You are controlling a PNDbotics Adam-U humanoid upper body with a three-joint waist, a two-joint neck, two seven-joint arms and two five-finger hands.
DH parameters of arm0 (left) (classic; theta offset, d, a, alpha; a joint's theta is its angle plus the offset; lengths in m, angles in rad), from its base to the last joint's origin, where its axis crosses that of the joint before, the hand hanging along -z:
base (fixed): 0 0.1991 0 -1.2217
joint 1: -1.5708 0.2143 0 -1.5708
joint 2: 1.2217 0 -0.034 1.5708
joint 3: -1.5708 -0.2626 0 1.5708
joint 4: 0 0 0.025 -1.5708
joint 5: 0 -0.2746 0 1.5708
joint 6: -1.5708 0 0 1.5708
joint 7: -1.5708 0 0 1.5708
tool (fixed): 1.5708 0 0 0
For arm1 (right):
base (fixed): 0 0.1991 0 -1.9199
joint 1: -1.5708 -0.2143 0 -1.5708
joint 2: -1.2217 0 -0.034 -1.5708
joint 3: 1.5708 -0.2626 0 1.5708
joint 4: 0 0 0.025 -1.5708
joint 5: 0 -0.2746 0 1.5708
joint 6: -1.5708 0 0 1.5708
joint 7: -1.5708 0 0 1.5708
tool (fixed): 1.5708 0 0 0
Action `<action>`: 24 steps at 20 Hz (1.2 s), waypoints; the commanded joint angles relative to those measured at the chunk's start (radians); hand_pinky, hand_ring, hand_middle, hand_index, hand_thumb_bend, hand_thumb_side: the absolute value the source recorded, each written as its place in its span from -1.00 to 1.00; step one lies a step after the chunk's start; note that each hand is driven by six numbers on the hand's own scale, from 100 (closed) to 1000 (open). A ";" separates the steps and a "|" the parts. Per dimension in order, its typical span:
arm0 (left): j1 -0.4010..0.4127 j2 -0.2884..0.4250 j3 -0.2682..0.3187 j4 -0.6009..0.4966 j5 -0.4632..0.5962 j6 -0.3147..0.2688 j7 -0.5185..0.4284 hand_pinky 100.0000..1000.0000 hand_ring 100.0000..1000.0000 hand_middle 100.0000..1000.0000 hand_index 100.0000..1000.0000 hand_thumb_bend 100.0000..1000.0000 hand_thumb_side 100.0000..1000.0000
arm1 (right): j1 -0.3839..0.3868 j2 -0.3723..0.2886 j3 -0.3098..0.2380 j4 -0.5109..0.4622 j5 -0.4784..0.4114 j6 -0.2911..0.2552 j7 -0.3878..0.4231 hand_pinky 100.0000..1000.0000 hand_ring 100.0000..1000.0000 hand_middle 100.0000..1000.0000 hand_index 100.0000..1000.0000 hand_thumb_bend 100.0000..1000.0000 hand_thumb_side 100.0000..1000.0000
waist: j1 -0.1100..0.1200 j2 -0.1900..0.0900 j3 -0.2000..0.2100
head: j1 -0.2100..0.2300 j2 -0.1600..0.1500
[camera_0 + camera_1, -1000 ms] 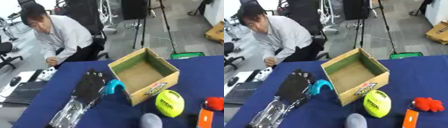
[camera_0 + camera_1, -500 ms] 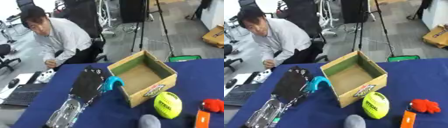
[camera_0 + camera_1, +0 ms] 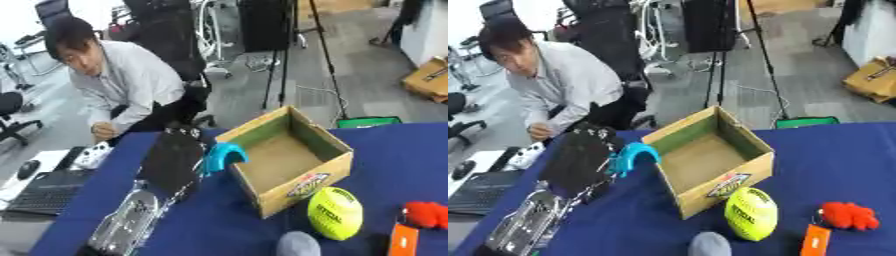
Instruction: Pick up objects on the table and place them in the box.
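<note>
An open cardboard box (image 3: 302, 187) stands on the blue-covered table (image 3: 394, 145); its inside looks empty. My left hand (image 3: 173, 161), black, reaches in from the lower left and is shut on a light-blue curved thing (image 3: 224, 155), held in the air, nearer the camera than the box's left corner. Right of the box's front lie a yellow-green ball (image 3: 335, 213), a red fuzzy thing (image 3: 426, 215) and an orange tag (image 3: 402, 240). At the bottom edge sits a grey rounded thing (image 3: 297, 245). My right hand shows in neither view.
Left of the table is a lower desk with a laptop keyboard (image 3: 39, 197), a mouse (image 3: 28, 169) and a white controller (image 3: 87, 155). A tripod (image 3: 289, 60) and a green mat (image 3: 367, 121) stand on the floor beyond the table.
The camera has shifted a little. Relative to the box, my left hand has lifted the light-blue thing higher.
</note>
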 commanded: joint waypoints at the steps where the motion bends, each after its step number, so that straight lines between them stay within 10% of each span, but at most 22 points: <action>1: -0.034 0.027 0.016 -0.037 -0.004 0.004 -0.021 0.25 -0.18 -0.44 -0.12 -0.15 -1.00 | -0.004 -0.042 -0.011 -0.012 -0.009 0.002 -0.001 0.70 0.65 0.56 0.53 -1.00 0.55 | -0.016 -0.019 0.002 | -0.001 -0.005; 24: -0.270 -0.038 -0.008 -0.112 0.023 -0.010 -0.145 0.23 -0.20 -0.59 -0.15 -0.15 -1.00 | -0.007 -0.047 -0.007 -0.012 -0.017 0.001 -0.001 0.71 0.65 0.56 0.52 -1.00 0.54 | -0.014 -0.033 -0.014 | 0.005 0.001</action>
